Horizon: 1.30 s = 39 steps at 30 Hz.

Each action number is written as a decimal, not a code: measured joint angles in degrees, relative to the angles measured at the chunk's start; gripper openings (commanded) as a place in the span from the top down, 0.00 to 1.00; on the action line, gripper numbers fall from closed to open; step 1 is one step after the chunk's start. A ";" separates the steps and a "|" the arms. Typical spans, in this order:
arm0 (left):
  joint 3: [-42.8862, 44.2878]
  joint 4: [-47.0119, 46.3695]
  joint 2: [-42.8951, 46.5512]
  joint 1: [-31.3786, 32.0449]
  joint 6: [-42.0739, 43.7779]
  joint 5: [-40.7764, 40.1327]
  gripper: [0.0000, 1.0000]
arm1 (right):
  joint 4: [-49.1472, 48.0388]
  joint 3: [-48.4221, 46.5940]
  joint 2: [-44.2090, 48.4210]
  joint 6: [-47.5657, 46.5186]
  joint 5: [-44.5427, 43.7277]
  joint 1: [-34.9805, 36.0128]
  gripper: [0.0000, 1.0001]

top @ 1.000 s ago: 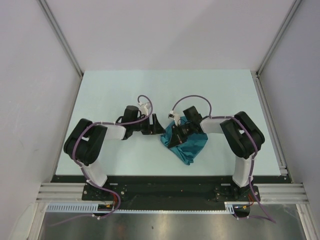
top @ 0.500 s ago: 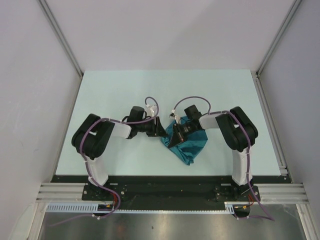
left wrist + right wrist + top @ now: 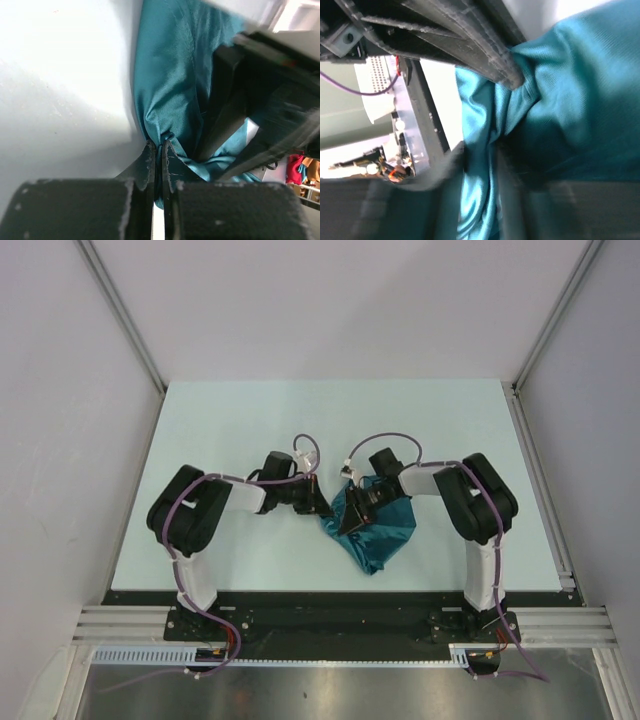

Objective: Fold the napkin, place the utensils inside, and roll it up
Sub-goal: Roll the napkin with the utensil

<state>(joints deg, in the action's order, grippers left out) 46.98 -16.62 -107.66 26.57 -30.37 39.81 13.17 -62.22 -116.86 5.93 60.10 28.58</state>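
I'm gripping the napkin (image 3: 378, 530) w/ my L arm only, my R letting go, near the middle of the table (image 3: 230, 420), a bit ahead of my bases. It's lying bunched and creased, not flat. My L gripper (image 3: 156, 150) is pressing its tips together on a puckered bit of the cloth's edge, w/ only thin fabric btwn them. My R gripper (image 3: 480, 172) is straddling a bunched fold right next to it. Its fingers are showing blurred in the wrist view, but they're opening, so I'm reading that as letting go of the cloth. I'm not seeing the utensils in any view and can't tell if they're under the cloth or the arms. Risks as I'm judging them: the two grippers are working almost touching, so any sideways move could be knocking one into the other. The fabric is looking shiny and slick, so a quick pull apart could be sliding it out of the L's thin pinch. If the L's pinch is catching 2+ layers, spreading will only be tightening the wad instead of opening it. And if cutlery is hiding in there, lifting could be spilling it out.
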 measured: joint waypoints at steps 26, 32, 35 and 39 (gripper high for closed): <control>4.15 8.33 -0.50 0.22 1.46 -0.57 1.00 | -4.68 8.44 19.19 -0.94 -57.88 22.51 0.28; 4.17 8.20 -0.50 0.20 1.44 -0.61 1.00 | -5.60 7.28 17.49 -1.81 -59.56 23.04 0.62; 4.48 8.11 -0.55 0.15 1.44 -1.09 1.00 | -5.66 6.91 17.07 -1.53 -58.03 22.93 0.64; 4.55 8.24 -0.55 0.15 1.44 -1.07 1.00 | -5.55 6.91 17.07 -1.16 -57.09 22.56 0.42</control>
<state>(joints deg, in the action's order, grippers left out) 51.53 -8.38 -108.20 26.72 -28.93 38.74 7.62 -55.31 -99.79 4.78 3.01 51.13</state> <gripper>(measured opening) 0.038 0.433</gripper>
